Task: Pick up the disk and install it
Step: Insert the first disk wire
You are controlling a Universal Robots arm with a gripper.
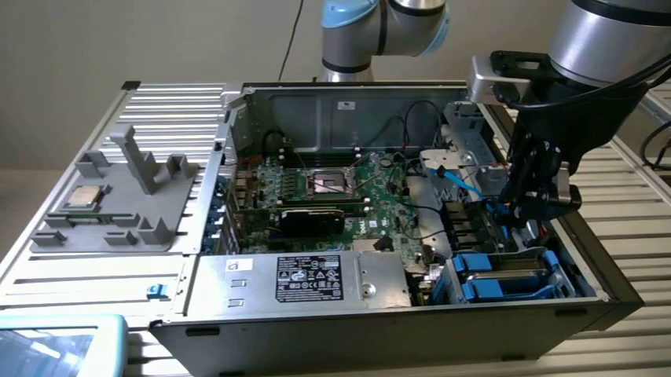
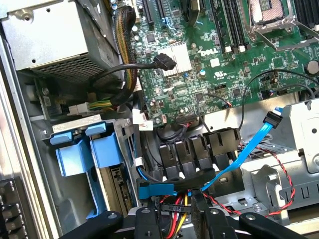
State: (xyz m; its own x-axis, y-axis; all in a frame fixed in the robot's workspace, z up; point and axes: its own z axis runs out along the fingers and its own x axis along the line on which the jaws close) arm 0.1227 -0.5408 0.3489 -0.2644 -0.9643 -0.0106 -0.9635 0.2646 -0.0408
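Observing the gripper (image 1: 537, 210) hanging inside the open computer case (image 1: 603, 271), close to the wall on the exterior view's right, in among the cabling. Recording claw state as part shut; whether clamped on anything, cannot tell.

In the wrist view, seeing the gripper (image 2: 179, 221) poised directly over a bundle of red, yellow and black wires (image 2: 175, 206). Noting a small blue connector (image 2: 157, 189) just beside that bundle; contact with either one, cannot tell. Noting a light-blue flat cable (image 2: 249, 149) running slantwise away from the same spot, above a metal bracket.

Locating the disk (image 1: 507, 273) in the drive bay at the case corner nearest the camera, on the exterior view's right. Seeing it lying flat, silver-grey, framed by its blue bracket, near the gripper but apart from it. Whether seated fully home, cannot tell. In the wrist view, noting two blue bracket ends (image 2: 75, 155) side by side in that bay.

Logging the rest:
- motherboard (image 1: 346, 196) lying exposed in the middle of the case
- silver box (image 1: 304, 279) with a black label sitting along the near edge
- grey tray (image 1: 115, 224) resting outside the case on the slatted table (image 1: 629, 181), on the exterior view's left, carrying a square chip (image 1: 84, 198)
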